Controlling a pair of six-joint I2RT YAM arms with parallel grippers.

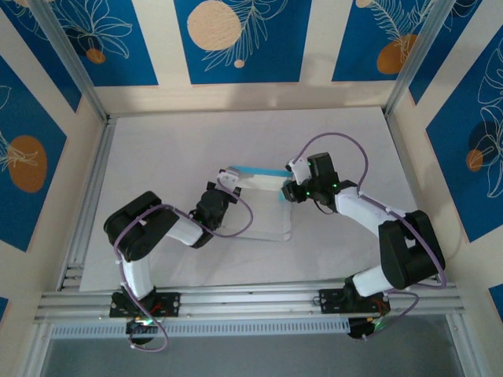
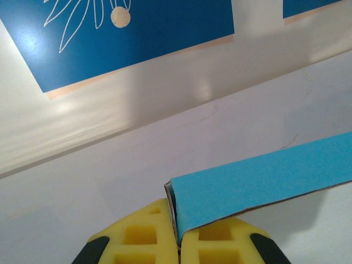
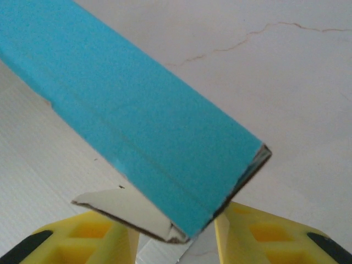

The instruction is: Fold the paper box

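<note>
The paper box (image 1: 255,171) lies mid-table, partly folded. A light-blue wall stands along its far edge and white card spreads toward me. My left gripper (image 1: 228,184) sits at the wall's left end. In the left wrist view its yellow fingers (image 2: 137,236) are pressed together on the end of the blue strip (image 2: 258,181). My right gripper (image 1: 289,187) is at the wall's right end. In the right wrist view the folded blue corner (image 3: 137,115) and a white flap (image 3: 126,212) dip between its fingers (image 3: 258,234), which stand apart.
A white mat (image 1: 173,149) covers the table. Aluminium rails run along the left side (image 1: 86,204) and the front (image 1: 251,302). Blue and cream patterned walls (image 1: 244,39) close in the back and both sides. Cables loop over both arms.
</note>
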